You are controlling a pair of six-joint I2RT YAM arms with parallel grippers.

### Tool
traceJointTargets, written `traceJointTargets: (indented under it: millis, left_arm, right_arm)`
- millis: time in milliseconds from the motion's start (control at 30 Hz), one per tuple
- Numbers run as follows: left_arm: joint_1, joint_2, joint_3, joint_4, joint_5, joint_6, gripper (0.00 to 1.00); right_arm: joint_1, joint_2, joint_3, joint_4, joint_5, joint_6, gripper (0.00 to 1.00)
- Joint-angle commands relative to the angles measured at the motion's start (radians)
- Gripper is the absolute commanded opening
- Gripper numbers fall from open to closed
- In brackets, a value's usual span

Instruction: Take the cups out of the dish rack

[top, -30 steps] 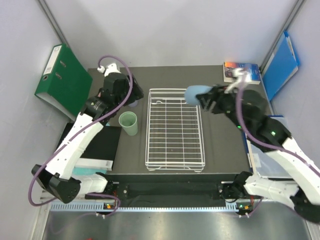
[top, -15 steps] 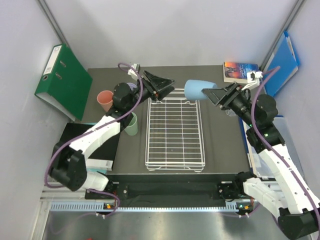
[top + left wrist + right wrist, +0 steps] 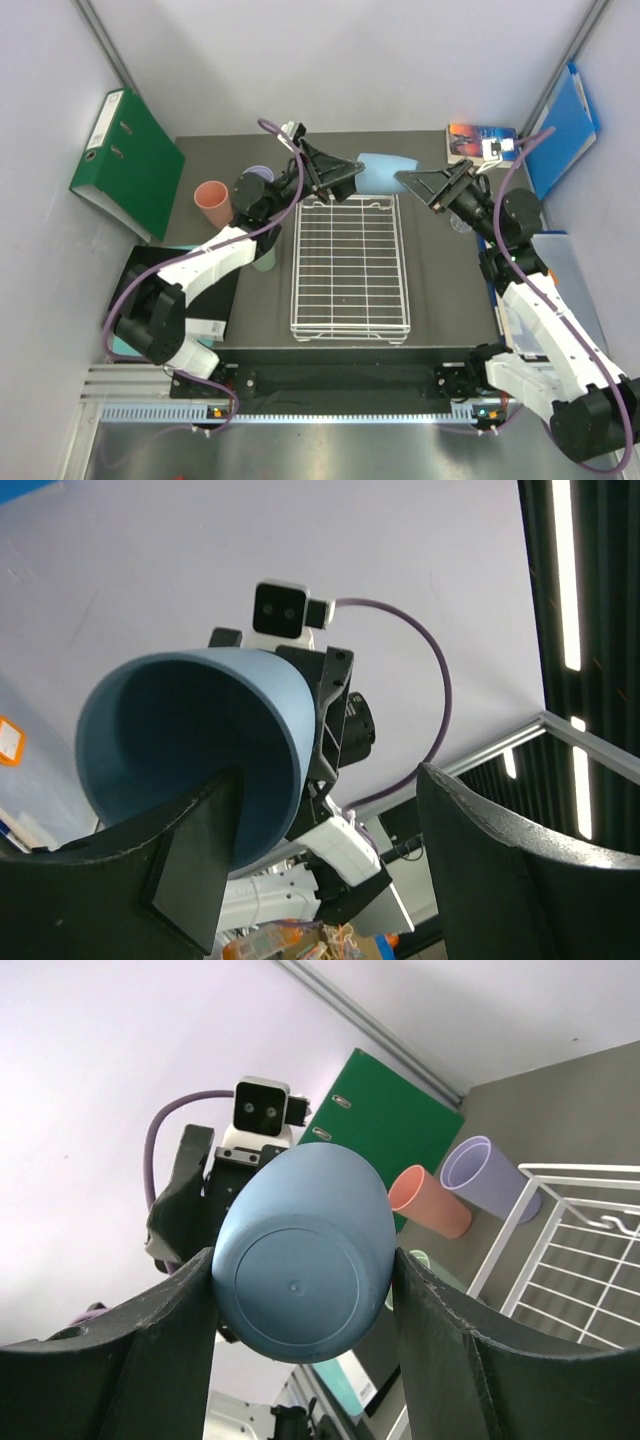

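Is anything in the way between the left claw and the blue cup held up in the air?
Nothing visible is. The left claw is open right at the mouth of the blue cup, while the right claw grips its base.

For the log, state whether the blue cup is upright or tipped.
Tipped sideways: the blue cup shows its base in the right wrist view, its mouth in the left.

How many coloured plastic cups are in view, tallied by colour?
light blue plastic tumbler: 1
salmon pink plastic tumbler: 1
lilac plastic tumbler: 1
mint green plastic tumbler: 1
Total: 4
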Motion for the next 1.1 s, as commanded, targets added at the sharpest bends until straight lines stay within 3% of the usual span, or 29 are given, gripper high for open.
traceJointTargets:
  millis: [0, 67, 133, 167, 267, 300, 333, 400, 500, 533, 600, 633, 733, 767, 967, 1033, 1067]
  left_arm:
    - [-0.041, 0.031, 0.055, 0.09, 0.057, -0.019, 0.74]
    - [-0.051, 0.044, 0.063, 0.092, 0.066, -0.018, 0.7]
    - [-0.054, 0.056, 0.072, 0.087, 0.072, -0.018, 0.59]
    - [-0.054, 0.061, 0.078, 0.087, 0.074, -0.018, 0.44]
    - [-0.054, 0.073, 0.11, 0.04, 0.084, 0.013, 0.19]
    - [-0.054, 0.076, 0.133, 0.008, 0.087, 0.024, 0.04]
    - [-0.054, 0.082, 0.146, -0.012, 0.095, 0.033, 0.0]
    - [-0.048, 0.091, 0.179, -0.034, 0.1, 0.054, 0.0]
    - [-0.017, 0.088, 0.233, -0.138, 0.106, 0.111, 0.0]
    - [-0.006, 0.084, 0.25, -0.239, 0.106, 0.139, 0.0]
    - [0.029, 0.062, 0.311, -0.359, 0.098, 0.244, 0.0]
    - [0.043, 0.055, 0.331, -0.481, 0.089, 0.28, 0.0]
    - [0.098, 0.03, 0.405, -0.647, 0.032, 0.407, 0.0]
    - [0.125, 0.024, 0.441, -0.751, -0.001, 0.46, 0.0]
    - [0.218, -0.001, 0.521, -0.971, -0.092, 0.58, 0.0]
    - [0.225, 0.002, 0.599, -1.228, -0.223, 0.668, 0.0]
    - [0.225, 0.022, 0.712, -1.335, -0.289, 0.773, 0.0]
  right_arm:
    - [-0.009, 0.033, 0.005, 0.171, -0.052, 0.059, 0.0]
    - [-0.01, 0.046, 0.002, 0.196, -0.064, 0.074, 0.0]
    - [-0.009, 0.05, 0.007, 0.191, -0.069, 0.068, 0.0]
    - [-0.009, 0.049, 0.01, 0.185, -0.07, 0.064, 0.0]
    - [-0.009, 0.044, 0.03, 0.121, -0.075, 0.033, 0.0]
    - [-0.011, 0.041, 0.034, 0.105, -0.073, 0.024, 0.0]
    - [-0.01, 0.038, 0.036, 0.093, -0.072, 0.01, 0.0]
    - [-0.009, 0.032, 0.047, 0.049, -0.067, -0.005, 0.0]
    - [-0.009, 0.021, 0.068, -0.06, -0.021, -0.047, 0.26]
    - [-0.009, 0.018, 0.085, -0.091, 0.008, -0.076, 0.38]
    - [-0.009, 0.02, 0.102, -0.176, 0.034, -0.1, 0.48]
    - [-0.009, 0.02, 0.119, -0.204, 0.06, -0.125, 0.58]
    - [-0.009, 0.018, 0.137, -0.295, 0.112, -0.162, 0.71]
    - [-0.008, 0.017, 0.137, -0.307, 0.123, -0.168, 0.72]
    - [0.004, 0.029, 0.151, -0.363, 0.169, -0.203, 0.74]
    - [0.015, 0.035, 0.182, -0.41, 0.219, -0.243, 0.75]
    - [0.029, 0.043, 0.192, -0.456, 0.238, -0.26, 0.74]
